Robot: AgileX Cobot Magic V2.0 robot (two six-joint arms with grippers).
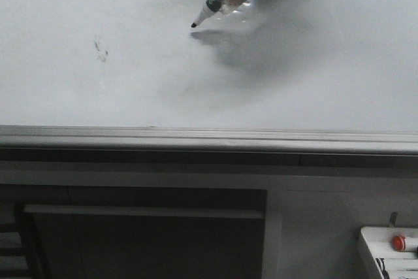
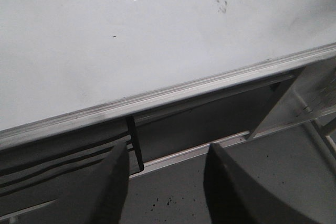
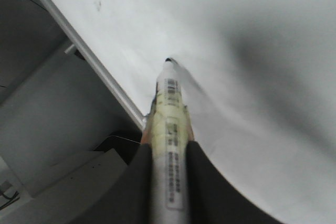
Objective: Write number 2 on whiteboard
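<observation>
While one whiteboard (image 1: 130, 83) fills most of the front view, no number 2 shows on it, only one small dark smudge (image 1: 100, 50). One marker (image 1: 219, 1) is clamped in the right claw (image 3: 168, 156), tilted, tip just above or at the board; contact unclear. Left claw (image 2: 165, 182) hangs with its two fingers apart, gripping nothing, below the board's grey frame (image 2: 173, 90). One white box (image 1: 388, 249) at the lower right holds markers, one with a red cap (image 1: 399, 243).
</observation>
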